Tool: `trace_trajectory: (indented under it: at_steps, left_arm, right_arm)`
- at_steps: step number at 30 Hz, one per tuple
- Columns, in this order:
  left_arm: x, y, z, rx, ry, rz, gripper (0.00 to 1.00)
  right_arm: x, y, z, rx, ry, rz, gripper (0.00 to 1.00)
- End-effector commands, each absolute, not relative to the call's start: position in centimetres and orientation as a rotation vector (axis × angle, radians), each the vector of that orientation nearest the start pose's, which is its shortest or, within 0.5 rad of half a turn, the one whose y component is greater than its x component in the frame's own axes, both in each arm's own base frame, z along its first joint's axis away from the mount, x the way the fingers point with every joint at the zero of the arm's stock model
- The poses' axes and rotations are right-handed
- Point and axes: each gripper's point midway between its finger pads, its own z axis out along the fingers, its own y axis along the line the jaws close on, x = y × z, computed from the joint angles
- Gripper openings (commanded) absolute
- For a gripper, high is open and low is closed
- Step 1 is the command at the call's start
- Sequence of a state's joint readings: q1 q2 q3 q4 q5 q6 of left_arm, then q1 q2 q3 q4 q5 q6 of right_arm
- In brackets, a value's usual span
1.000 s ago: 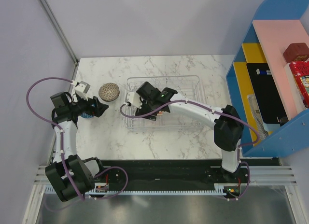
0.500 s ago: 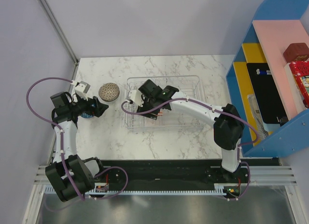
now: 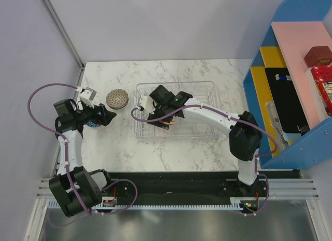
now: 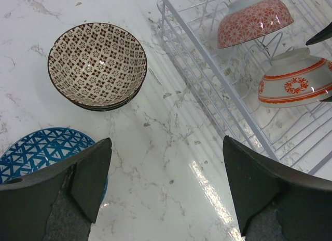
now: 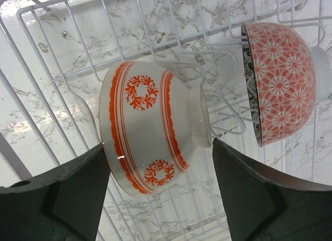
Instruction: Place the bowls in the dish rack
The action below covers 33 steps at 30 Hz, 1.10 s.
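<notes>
Vs a sec ago, the right gripper has been shifted a bit toward the middle of the dish rack and its jaws have been spread wider. The left gripper hasn't been moved, same for the two loose bowls.

Right side: jaws are held open, w/ one dark wedge-shaped finger each side of the white bowl. That bowl is stood on its edge between the thin white wire ribs. It's glossy glaze w/ orange bands, small orange wreath motifs and a plain foot ring. No clamping can be made out, tho the gaps are tiny. Just beside it, the red-orange bowl is parked on edge too, w/ a white flower print outside and a dark speckled pattern inside. The rack itself is an open white wire basket w/ raised rim, marble seen thru it.

Left side: jaws are held wide open over the marble tabletop, nothing gripped. The fingers are matte black shells w/ grey foam-like pads. The blue bowl, w/ a white triangle lattice inside, is left upright on the table, partly hidden under one finger. The beige lattice bowl is set upright near it, outside the rack's rim. It's round w/ a dark rim & tiny brown cross pattern. A second rim line is seen under it, but whether that's a stack can't be told.
</notes>
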<state>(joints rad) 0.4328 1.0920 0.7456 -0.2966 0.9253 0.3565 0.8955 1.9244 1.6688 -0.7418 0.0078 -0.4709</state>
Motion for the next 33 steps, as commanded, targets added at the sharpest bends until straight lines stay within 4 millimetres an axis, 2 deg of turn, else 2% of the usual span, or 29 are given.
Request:
trace_trajectory:
  at_steps: [1, 5, 9, 15, 17, 18, 20, 22, 23, 24, 26, 28, 29, 30, 33]
  left_arm:
    - [30.9, -0.4, 18.3, 0.423, 1.890, -0.516, 0.94]
    - [30.9, -0.3, 18.4, 0.420, 1.891, -0.511, 0.94]
    - [31.0, -0.2, 18.3, 0.420, 1.891, -0.511, 0.94]
    - [31.1, 0.0, 18.1, 0.411, 1.898, -0.507, 0.94]
    - [31.3, 0.2, 17.9, 0.400, 1.910, -0.503, 0.94]
    - [31.5, 0.4, 17.8, 0.390, 1.915, -0.493, 0.94]
    - [31.9, 1.2, 17.7, 0.353, 1.937, -0.459, 0.98]
    - [32.5, 2.3, 17.1, 0.308, 1.969, -0.405, 1.00]
    - [32.7, 2.7, 17.2, 0.296, 1.972, -0.387, 1.00]
    - [32.9, 3.0, 17.0, 0.282, 1.983, -0.377, 1.00]
    - [33.3, 3.4, 17.3, 0.282, 1.978, -0.350, 1.00]
    - [33.6, 3.6, 17.1, 0.278, 1.983, -0.355, 1.00]
    - [34.0, 3.8, 17.4, 0.281, 1.977, -0.350, 1.00]
    - [34.3, 3.8, 17.5, 0.284, 1.975, -0.352, 1.00]
    - [35.9, 4.6, 17.6, 0.280, 1.980, -0.349, 1.00]
  right_arm:
    - [32.5, 34.9, 18.5, -1.511, 1.920, 0.103, 0.88]
    - [32.6, 33.9, 22.3, -1.473, 1.864, 0.069, 0.93]
    - [31.8, 33.1, 24.7, -1.443, 1.826, 0.081, 0.98]
    - [29.7, 31.9, 28.5, -1.407, 1.765, 0.155, 0.98]
    - [28.9, 31.1, 30.1, -1.382, 1.735, 0.169, 0.98]
    - [28.9, 30.7, 30.2, -1.373, 1.736, 0.164, 0.98]
    - [28.7, 29.7, 31.5, -1.327, 1.715, 0.154, 0.97]
    - [29.6, 28.0, 30.9, -1.281, 1.740, 0.102, 0.97]
    - [29.9, 27.3, 31.7, -1.242, 1.726, 0.101, 0.97]
    - [30.1, 26.6, 30.9, -1.232, 1.745, 0.092, 0.97]
    - [31.0, 25.0, 31.1, -1.173, 1.767, 0.107, 0.97]
    - [31.6, 23.6, 30.1, -1.143, 1.801, 0.098, 0.97]
    - [31.5, 23.1, 30.3, -1.130, 1.791, 0.096, 0.97]
    - [31.4, 22.6, 29.1, -1.134, 1.813, 0.087, 0.97]
    - [31.4, 21.3, 28.6, -1.094, 1.819, 0.089, 0.97]
